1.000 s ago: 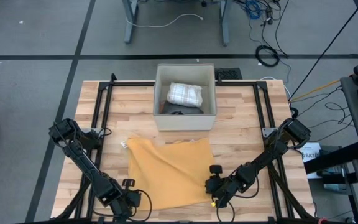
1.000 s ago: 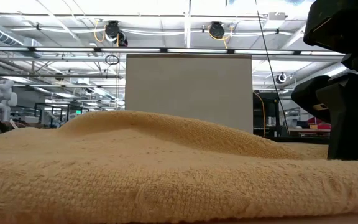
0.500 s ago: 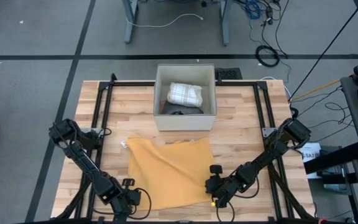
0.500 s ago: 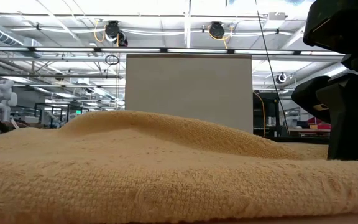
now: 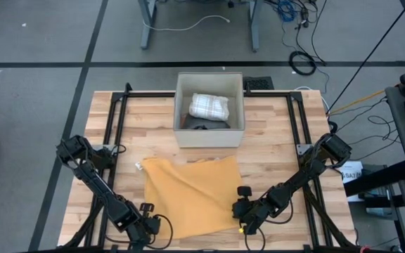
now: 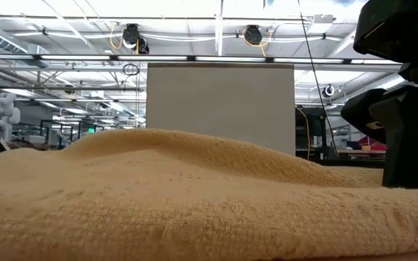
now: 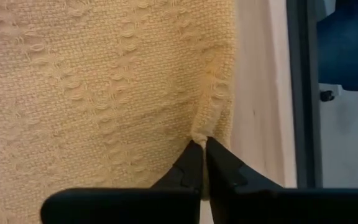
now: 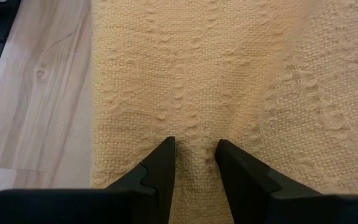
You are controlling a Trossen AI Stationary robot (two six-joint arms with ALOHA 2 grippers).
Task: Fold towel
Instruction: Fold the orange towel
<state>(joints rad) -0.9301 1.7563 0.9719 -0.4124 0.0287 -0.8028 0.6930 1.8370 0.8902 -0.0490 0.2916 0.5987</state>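
Left claw [image 7: 199,146] is pinched shut on the near hem of the yellow towel [image 5: 192,193] spread on the worktop [image 5: 273,140], right claw [image 8: 194,155] open astride the opposite near corner, the cloth stretching away from both towards the bin [image 5: 209,133].

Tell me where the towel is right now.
In the high view the towel lies spread on the table's near half, just in front of the bin, between the left end effector and right end effector at its near corners.
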